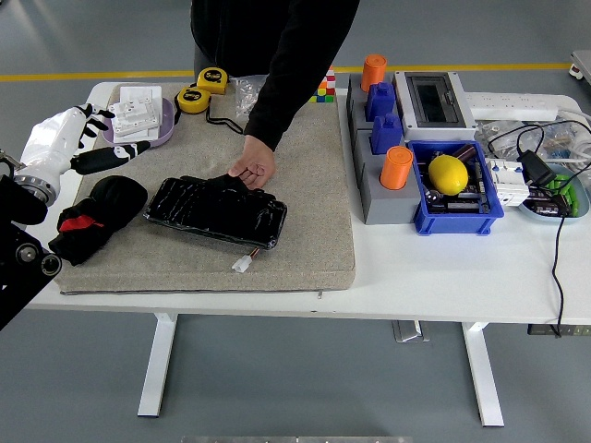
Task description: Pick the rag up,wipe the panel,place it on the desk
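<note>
Head view: black rag [90, 217], crumpled, with a red patch showing, is seen lying on the grey felt mat [305, 231] near its left edge, just left of the panel and not held by anything. Black glossy panel [215, 209] lies flat on the mat, long side running left to right, with a short wire and white connector [243, 264] at its near edge. A person's hand [253, 169] is pressed on the panel's far edge; the black sleeve [291, 69] reaches in from the table's far side.

Left hand [92, 138] is raised above the mat's far-left corner, beyond the rag and apart from it; the white forearm shell is seen, and the black fingers are spread loosely and grip nothing. Right arm is not seen.

Behind the left hand a purple tray [162, 134] holding white switch plates is noted, then two yellow tape measures [203, 89] and a clear bag. Small coloured cubes [322, 88] sit at the mat's far edge. To the right: grey blocks with blue holders and two orange cups [396, 167], a grey breaker box [433, 99], a blue bin [457, 214] with a lemon [448, 173] in it, and black cables [554, 185] by the white table's [443, 277] right end.
</note>
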